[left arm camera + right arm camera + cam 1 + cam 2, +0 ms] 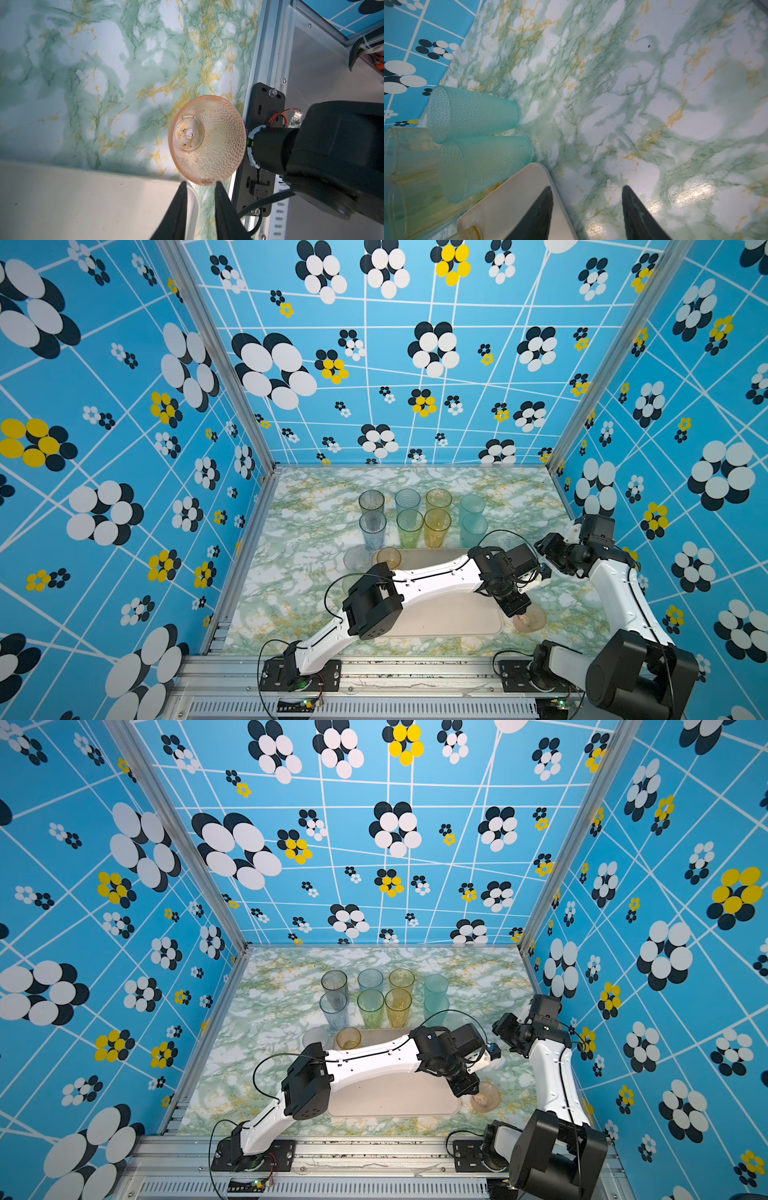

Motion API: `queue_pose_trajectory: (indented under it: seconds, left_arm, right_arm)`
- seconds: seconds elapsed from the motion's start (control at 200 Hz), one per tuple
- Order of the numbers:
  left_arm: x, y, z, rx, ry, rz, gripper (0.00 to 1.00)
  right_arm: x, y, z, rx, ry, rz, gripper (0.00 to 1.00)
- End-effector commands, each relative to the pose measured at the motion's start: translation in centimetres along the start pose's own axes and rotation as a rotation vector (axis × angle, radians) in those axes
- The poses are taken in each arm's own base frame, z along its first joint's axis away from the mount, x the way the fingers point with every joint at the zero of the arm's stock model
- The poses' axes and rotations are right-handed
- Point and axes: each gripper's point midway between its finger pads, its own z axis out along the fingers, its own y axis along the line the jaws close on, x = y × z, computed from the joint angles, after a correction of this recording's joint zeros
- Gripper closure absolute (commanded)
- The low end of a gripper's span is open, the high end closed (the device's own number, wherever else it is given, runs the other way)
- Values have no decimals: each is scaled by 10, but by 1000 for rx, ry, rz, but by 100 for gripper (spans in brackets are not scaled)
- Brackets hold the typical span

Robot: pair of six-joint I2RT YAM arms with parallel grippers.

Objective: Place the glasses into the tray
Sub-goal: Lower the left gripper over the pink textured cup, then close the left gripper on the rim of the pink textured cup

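Glasses mostly stand outside the tray (457, 626). You have eight tall ones (409, 526) in two rows toward the counter's (311, 539) far edge, the nearer row just beyond the tray's far rim. Only a short amber glass (348, 1038) stands inside, at its far left corner, and a short clear one (356, 559) sits on the counter just left of it.

Your pink glass (207, 141) stands upright on the counter toward the near edge, right of middle, just off the tray's near right corner. Your left jaws are narrowly parted with nothing between them, tips right at the pink rim; you cannot tell whether they touch it. Your left arm (432, 576) stretches across the tray and hides much of it. Your right jaws hang well apart and empty over the counter to the right of the tray's far right corner, near two teal glasses (473, 112).

You see dimpled translucent walls tapering to smooth bases, and the pink base carries dark specks. Your tray is smooth cream with rounded corners, and the counter is glossy green-veined marble print.
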Motion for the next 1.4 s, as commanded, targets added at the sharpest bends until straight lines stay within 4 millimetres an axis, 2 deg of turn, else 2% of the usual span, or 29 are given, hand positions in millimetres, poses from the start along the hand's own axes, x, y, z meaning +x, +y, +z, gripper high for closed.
queue_pose_trajectory:
  seconds: [0.0, 0.315, 0.705, 1.215, 1.4]
  left_arm:
    - [0, -1, 5, 6, 19, -7, 73]
    - [-11, 13, 9, -81, -20, 3, 72]
    - [-12, 14, 23, -89, -10, 8, 71]
    - [-3, 24, 38, -139, 42, 35, 72]
    - [-2, 27, 39, -153, 48, 40, 77]
  right_arm:
    - [-12, 8, -10, -30, -42, -6, 44]
    - [-14, 11, -12, -46, -53, -15, 44]
    - [-16, 14, -13, -58, -63, -19, 44]
    - [-17, 15, -14, -70, -70, -22, 44]
    - [-17, 16, -14, -73, -72, -23, 44]
